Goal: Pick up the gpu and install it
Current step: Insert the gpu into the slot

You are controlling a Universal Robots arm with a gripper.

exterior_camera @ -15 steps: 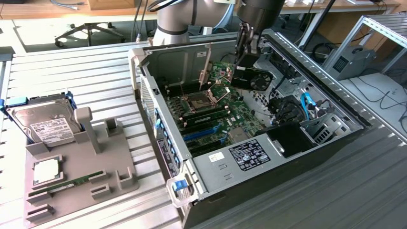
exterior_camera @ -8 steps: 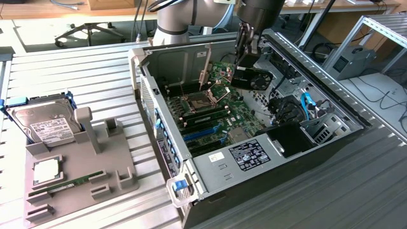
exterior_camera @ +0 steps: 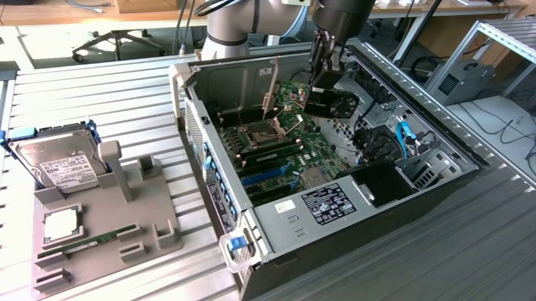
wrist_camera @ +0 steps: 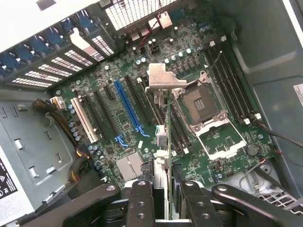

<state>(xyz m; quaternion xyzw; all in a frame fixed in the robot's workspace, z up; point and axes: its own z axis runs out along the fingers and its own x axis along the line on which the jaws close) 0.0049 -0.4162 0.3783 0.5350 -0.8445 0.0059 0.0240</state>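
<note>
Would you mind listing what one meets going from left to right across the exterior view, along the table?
Hard drive standing in the grey holder → open computer case → graphics card held by the gripper above the motherboard → blue cable → grey box at the far right.

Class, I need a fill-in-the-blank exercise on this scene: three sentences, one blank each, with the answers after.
1. The gripper holds the ____ above the motherboard.
2. The hard drive stands in the gray ____ beside the computer case.
3. In the wrist view, the long expansion slot near the card's metal bracket is coloured ____.

Answers: gpu; holder; blue
</note>
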